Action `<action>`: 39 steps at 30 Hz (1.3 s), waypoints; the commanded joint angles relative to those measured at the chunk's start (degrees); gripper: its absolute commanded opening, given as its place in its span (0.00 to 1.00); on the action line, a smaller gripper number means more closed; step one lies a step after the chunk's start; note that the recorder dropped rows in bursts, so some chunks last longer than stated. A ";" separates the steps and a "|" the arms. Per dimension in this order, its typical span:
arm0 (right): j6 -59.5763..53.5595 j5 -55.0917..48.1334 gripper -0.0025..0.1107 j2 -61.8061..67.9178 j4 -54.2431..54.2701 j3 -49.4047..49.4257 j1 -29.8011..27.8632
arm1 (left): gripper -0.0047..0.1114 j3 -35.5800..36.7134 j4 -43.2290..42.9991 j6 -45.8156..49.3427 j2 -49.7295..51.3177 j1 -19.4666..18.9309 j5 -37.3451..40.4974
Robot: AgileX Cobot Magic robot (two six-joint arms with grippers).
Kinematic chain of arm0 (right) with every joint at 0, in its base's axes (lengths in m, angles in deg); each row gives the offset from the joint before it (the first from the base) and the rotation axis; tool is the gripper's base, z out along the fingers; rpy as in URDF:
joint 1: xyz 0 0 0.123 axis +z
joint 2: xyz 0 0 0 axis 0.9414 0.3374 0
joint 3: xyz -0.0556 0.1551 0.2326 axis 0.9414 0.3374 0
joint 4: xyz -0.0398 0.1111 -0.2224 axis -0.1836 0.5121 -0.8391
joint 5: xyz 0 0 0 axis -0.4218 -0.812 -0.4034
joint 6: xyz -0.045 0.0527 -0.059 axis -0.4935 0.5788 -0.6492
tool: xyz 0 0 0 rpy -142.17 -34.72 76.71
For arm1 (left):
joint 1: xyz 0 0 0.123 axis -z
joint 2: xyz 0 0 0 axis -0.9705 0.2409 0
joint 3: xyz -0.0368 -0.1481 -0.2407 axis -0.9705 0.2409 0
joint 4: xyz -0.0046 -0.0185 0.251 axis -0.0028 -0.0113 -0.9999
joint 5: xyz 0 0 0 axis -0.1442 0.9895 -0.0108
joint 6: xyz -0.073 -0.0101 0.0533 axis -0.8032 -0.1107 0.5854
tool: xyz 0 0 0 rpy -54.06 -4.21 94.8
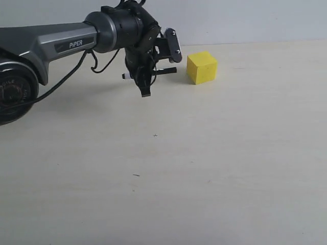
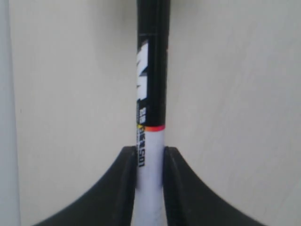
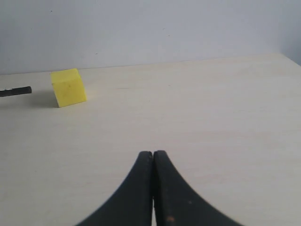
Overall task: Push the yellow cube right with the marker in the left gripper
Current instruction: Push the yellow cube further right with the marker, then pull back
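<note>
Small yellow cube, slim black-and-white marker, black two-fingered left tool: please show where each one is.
Yellow cube (image 1: 207,70): exterior view, side face.
Marker (image 2: 153,70): left wrist view, black upper barrel.
Left tool (image 2: 150,151): left wrist view, midway between fingertips.

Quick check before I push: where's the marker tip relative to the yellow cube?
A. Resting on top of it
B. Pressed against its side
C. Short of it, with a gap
C: the black end of the marker stops short of the yellow cube, with table showing between them.
</note>
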State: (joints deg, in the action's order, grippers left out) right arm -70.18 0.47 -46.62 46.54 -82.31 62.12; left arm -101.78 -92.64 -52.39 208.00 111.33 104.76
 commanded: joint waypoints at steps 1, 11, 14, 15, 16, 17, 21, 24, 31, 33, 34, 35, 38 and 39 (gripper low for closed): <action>-0.26 0.33 0.02 -0.28 -0.18 0.22 0.58 | 0.04 -0.34 -0.70 -5.53 -0.67 -1.30 1.48; -0.26 0.33 0.02 -0.28 -0.18 0.22 0.58 | 0.04 -6.74 -0.03 -11.41 4.90 2.84 -1.80; -0.26 0.33 0.02 -0.28 -0.18 0.22 0.58 | 0.04 -11.50 0.07 -13.92 7.38 5.38 -1.59; -0.26 0.33 0.02 -0.28 -0.18 0.22 0.58 | 0.04 -13.01 -2.36 -16.40 8.25 5.92 0.03; -0.26 0.33 0.02 -0.28 -0.18 0.22 0.58 | 0.04 -14.34 -3.96 -18.03 9.11 6.18 1.34; -0.26 0.33 0.02 -0.28 -0.18 0.22 0.58 | 0.04 -15.32 -4.59 -18.62 9.74 6.30 2.59; -0.26 0.33 0.02 -0.28 -0.18 0.22 0.58 | 0.04 -15.95 -5.33 -20.40 9.87 6.02 6.78; -0.26 0.33 0.02 -0.28 -0.18 0.22 0.58 | 0.04 -16.08 -6.52 -22.06 9.42 5.63 8.85; -0.26 0.33 0.02 -0.28 -0.18 0.22 0.58 | 0.04 -16.08 -12.82 -21.87 8.76 4.62 11.77; -0.26 0.33 0.02 -0.28 -0.18 0.22 0.58 | 0.04 -16.08 -13.47 -20.27 8.76 3.56 11.52; -0.26 0.33 0.02 -0.28 -0.18 0.22 0.58 | 0.04 -16.08 -13.48 -18.79 8.76 2.81 10.68; -0.26 0.33 0.02 -0.28 -0.18 0.22 0.58 | 0.04 -16.08 -13.34 -17.33 8.76 1.96 9.63; -0.26 0.33 0.02 -0.28 -0.18 0.22 0.58 | 0.04 -16.08 -11.45 -10.38 9.12 -0.65 4.94; -0.26 0.33 0.02 -0.28 -0.18 0.22 0.58 | 0.04 -16.08 -10.65 -7.96 9.12 -1.34 3.13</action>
State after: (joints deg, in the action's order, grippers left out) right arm -70.18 0.47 -46.62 46.64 -82.31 62.51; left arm -117.46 -104.59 -66.44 217.65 112.16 112.08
